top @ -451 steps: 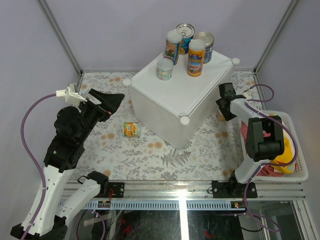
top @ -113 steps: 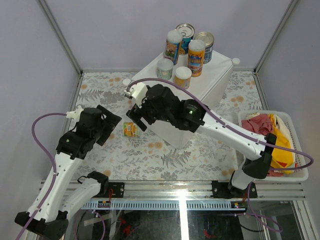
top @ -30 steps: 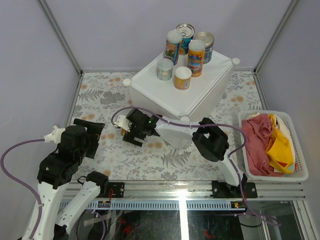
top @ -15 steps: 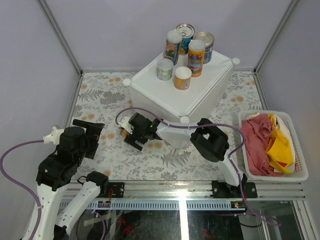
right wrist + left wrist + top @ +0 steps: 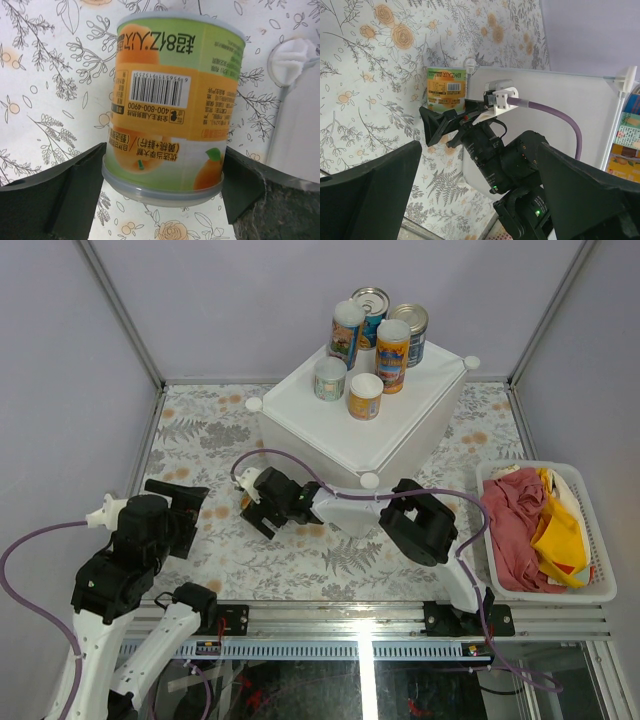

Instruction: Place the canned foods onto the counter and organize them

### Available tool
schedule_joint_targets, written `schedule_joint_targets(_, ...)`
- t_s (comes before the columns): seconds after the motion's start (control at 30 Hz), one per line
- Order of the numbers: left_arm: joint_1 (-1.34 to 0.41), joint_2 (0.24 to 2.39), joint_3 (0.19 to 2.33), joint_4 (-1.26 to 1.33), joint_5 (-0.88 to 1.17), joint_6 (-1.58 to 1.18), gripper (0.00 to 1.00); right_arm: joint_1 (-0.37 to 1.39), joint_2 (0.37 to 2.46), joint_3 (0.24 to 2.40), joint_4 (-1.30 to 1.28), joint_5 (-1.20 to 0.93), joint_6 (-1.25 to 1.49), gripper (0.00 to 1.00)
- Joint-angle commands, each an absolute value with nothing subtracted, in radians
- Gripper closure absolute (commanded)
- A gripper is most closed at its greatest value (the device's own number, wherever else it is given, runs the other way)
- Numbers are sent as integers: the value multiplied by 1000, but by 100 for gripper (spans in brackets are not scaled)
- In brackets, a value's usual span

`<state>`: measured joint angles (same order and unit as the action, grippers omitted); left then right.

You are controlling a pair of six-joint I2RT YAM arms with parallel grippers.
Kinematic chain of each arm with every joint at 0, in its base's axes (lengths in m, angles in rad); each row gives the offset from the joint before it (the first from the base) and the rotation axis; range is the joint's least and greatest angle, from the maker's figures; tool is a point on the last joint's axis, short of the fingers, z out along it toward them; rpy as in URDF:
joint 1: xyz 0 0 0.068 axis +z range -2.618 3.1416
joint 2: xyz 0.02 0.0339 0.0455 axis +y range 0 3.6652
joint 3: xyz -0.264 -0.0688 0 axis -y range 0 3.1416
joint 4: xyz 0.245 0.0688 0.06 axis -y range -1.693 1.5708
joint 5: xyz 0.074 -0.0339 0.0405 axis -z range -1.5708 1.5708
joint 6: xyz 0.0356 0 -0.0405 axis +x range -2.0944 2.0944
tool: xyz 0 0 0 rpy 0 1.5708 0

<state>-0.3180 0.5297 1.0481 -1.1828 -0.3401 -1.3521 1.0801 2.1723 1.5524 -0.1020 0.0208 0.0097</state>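
Lilac walls [image 5: 230, 300] close three sides, thin metal posts [image 5: 119, 310] at the corners. The table [image 5: 200, 425] has a flowered top; light glares off its near rail [image 5: 365, 625].

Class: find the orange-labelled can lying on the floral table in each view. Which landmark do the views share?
Top external: orange-labelled can left of centre, mostly hidden by right claw.
Left wrist: can upper left of centre.
Right wrist: can fills the centre.
Shared landmark: white counter beside it.

Six cans [image 5: 366, 395] stand on the counter [image 5: 330, 440], toward its far side. A seventh can [image 5: 172, 100] lies on the table [image 5: 200, 430] left of the counter, between the fingers of the right gripper [image 5: 160, 192]. A basket [image 5: 600, 585] sits at the right.
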Motion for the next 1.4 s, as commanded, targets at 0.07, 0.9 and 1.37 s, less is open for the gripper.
schedule_joint_targets(0.07, -311, 518, 1081, -1208, -364, -1353, 3, 1097, 2114, 1561, -45, 91, 46, 16)
schedule_joint_targets(0.9, -319, 516, 1067, -1167, -367, -1335, 2, 1163, 2016, 1829, -589, 82, 19, 40)
schedule_joint_targets(1.37, -319, 523, 1063, -1148, -348, -1327, 2, 1184, 1995, 1900, -844, 39, 34, 38)
